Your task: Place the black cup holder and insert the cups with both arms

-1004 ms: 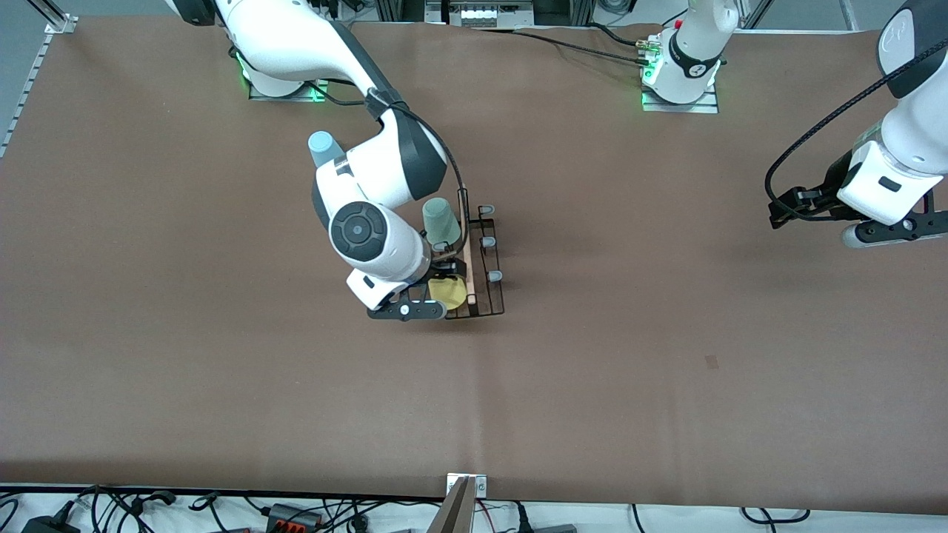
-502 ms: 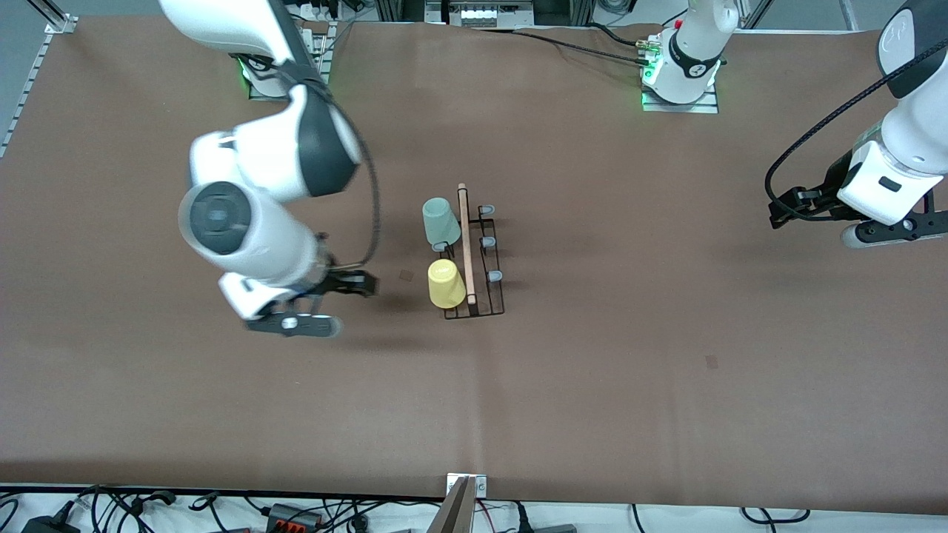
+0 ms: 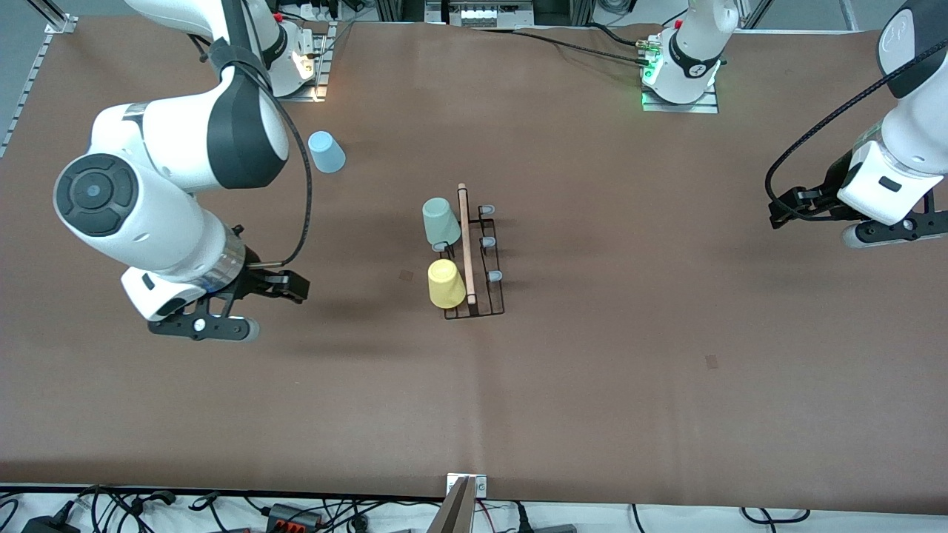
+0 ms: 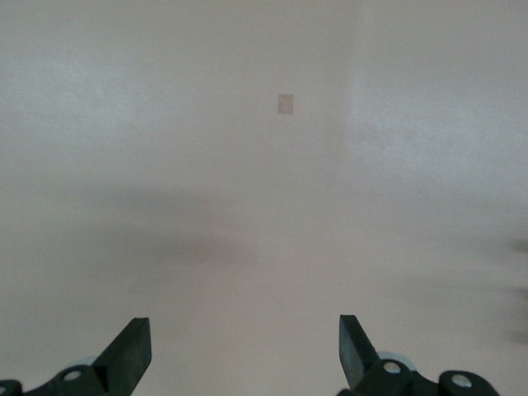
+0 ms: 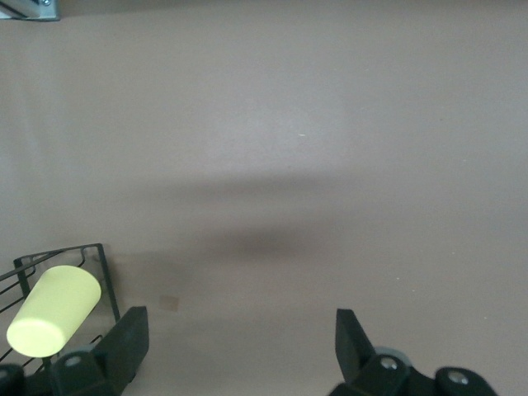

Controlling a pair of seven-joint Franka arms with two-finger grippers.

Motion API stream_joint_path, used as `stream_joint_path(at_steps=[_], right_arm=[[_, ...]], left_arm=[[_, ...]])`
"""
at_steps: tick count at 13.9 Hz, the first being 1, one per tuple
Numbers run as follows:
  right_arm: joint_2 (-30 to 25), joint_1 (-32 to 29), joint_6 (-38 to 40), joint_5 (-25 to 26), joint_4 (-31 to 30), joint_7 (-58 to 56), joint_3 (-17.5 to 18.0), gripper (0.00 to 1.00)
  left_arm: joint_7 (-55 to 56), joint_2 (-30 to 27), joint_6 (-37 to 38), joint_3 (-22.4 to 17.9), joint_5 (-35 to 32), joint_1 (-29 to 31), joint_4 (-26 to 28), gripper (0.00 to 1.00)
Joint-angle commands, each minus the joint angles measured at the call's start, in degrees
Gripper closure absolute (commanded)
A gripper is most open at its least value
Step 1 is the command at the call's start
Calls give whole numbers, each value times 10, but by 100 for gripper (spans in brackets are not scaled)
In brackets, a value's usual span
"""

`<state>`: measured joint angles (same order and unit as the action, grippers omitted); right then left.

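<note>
The black cup holder (image 3: pixel 466 240) stands mid-table with its wooden rod on top. The mint green cup (image 3: pixel 441 221) and the yellow cup (image 3: pixel 446 283) sit upside down on pegs on its side toward the right arm's end, the yellow one nearer the camera. The light blue cup (image 3: pixel 326 152) stands alone on the table, toward the right arm's base. My right gripper (image 3: pixel 295 286) is open and empty over bare table beside the holder. Its wrist view shows the yellow cup (image 5: pixel 54 310) and a holder corner (image 5: pixel 97 257). My left gripper (image 3: pixel 779 207) waits open and empty over its end of the table.
Three bare grey pegs (image 3: pixel 488 242) line the holder's side toward the left arm's end. Small marks (image 3: pixel 712 361) dot the brown table cover. Cables (image 3: pixel 296 512) and a metal bracket (image 3: pixel 466 486) lie along the front edge.
My right gripper let go of the yellow cup on its peg and swung away toward the right arm's end of the table. The light blue cup came back into view. The left arm stayed still.
</note>
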<state>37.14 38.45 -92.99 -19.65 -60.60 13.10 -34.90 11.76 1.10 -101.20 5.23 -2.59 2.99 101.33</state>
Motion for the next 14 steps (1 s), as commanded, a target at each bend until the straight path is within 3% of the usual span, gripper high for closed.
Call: stream_joint_path(at_steps=[1,2,4,6,8,11,14], right_arm=[[-26,-35,-1,0,-9,-10,9,0],[-37,-74,3,7,-9,-9,50,0],[-79,-184,-3,46,-34,-4,170,0],[-142,-280,-25,144,-95,-5,288,0],[-195,-374,-44,193,-164,-24,365,0],[-216,-433,-43,192,-181,-106,388,0],[-226,-394,-37,197,-179,-129,331,0]], left_arm=[[-9,4,10,0,-9,1,-13,0],[-9,4,10,0,-10,1,-13,0],[-9,4,10,0,-9,1,-13,0],[-9,4,10,0,-9,1,-13,0],[-9,4,10,0,-9,1,-13,0],[-9,4,10,0,-9,1,-13,0],[-9,4,10,0,-9,1,-13,0]])
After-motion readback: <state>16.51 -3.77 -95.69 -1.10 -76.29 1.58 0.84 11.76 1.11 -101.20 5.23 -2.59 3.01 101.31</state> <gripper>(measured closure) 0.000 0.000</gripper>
